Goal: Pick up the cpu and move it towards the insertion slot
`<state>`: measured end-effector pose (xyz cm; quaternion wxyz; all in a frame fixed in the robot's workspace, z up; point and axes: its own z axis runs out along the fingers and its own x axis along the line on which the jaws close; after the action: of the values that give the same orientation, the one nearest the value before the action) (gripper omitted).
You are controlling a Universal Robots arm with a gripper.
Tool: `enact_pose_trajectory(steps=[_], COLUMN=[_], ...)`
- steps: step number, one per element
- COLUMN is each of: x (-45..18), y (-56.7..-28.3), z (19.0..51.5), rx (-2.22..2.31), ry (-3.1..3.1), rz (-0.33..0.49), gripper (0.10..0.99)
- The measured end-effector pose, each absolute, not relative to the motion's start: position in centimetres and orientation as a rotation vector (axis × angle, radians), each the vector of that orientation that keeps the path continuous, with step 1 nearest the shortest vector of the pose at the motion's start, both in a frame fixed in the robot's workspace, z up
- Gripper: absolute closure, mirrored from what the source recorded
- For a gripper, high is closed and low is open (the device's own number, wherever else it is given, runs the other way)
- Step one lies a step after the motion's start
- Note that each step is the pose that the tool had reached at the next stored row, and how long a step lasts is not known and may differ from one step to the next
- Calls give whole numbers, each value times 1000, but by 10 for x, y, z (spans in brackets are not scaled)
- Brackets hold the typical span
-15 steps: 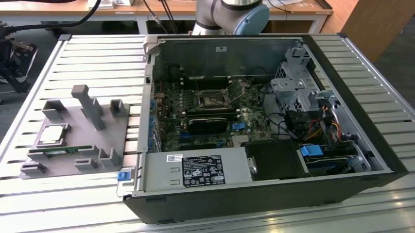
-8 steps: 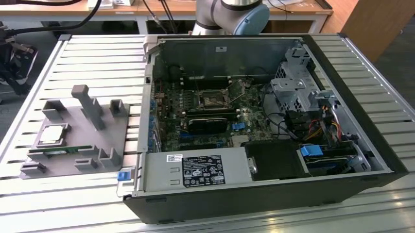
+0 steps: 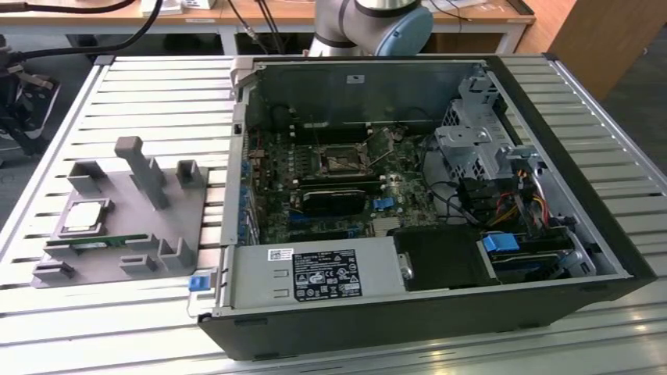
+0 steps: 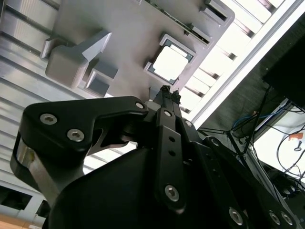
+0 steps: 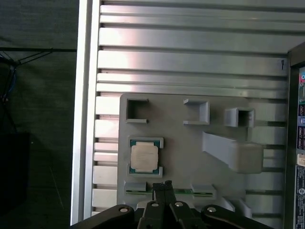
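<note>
Fingers (image 5: 162, 183) closed on nothing, over the holder (image 5: 181, 143), near the chip (image 5: 144, 157) seated in its pocket on the surface (image 5: 190, 62). We'd open up, centre over the chip, grip its rim and lift straight.

I see a grey fixture (image 3: 177, 215) holding a memory stick (image 3: 99, 244) at the worktop's (image 3: 156, 94) edge, exterior view's left, beside an open computer case (image 3: 417, 328).
</note>
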<state>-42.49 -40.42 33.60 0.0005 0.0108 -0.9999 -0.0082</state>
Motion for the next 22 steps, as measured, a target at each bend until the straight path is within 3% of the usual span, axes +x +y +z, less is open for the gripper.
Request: enact_pose_trajectory(steps=[4, 5, 6, 7, 8, 10, 11, 13, 14, 16, 17, 19, 21, 22], x=[-427, -427, -427, -428, -428, -429, -430, -431, -431, -431, -431, -431, -432, -432], y=[-404, -404, -404, -404, -404, -404, -404, -405, -405, -405, -405, -404, -405, -405], z=[334, 334, 333, 332, 332, 330, 328, 326, 326, 324, 323, 320, 317, 316], rx=[37, 37, 37, 38, 38, 39, 40, 40, 40, 40, 40, 40, 40, 40], ry=[-3140, -3140, -3140, -3140, -3140, -3140, -3140, -3140, -3140, -3140, -3140, -3140, -3140, -3140], rz=[-26, -26, -26, -26, -26, -26, -26, -26, -26, -26, -26, -27, -28, -28], gripper=[973, 918, 918, 855, 855, 733, 733, 620, 620, 502, 502, 384, 384, 322])
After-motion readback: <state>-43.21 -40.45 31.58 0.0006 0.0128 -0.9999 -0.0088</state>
